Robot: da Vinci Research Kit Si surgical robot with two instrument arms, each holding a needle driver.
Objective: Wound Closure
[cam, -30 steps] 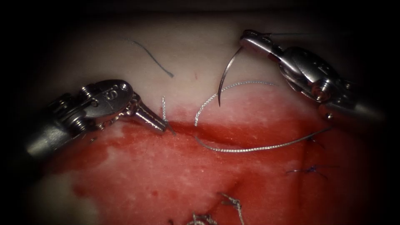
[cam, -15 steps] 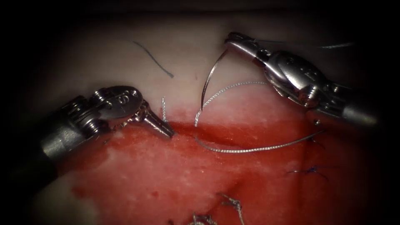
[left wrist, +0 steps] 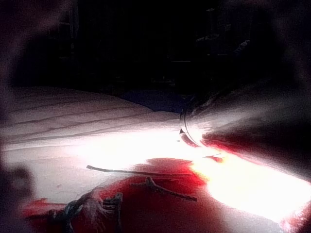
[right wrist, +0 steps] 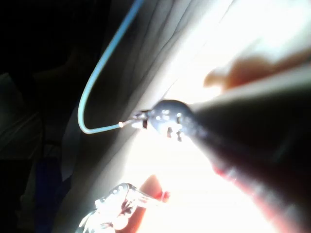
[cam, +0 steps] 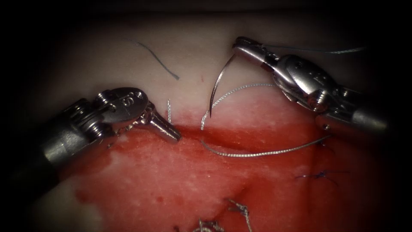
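The right tool [cam: 240, 43] is pinching the needle [cam: 219, 81] near its back end, fingers pressed on it, above the tissue [cam: 171, 172]. The left tool [cam: 174, 135], fingers together, is holding nothing. Stitches [cam: 319, 175] sit right; the cut [cam: 240, 139] is partly open
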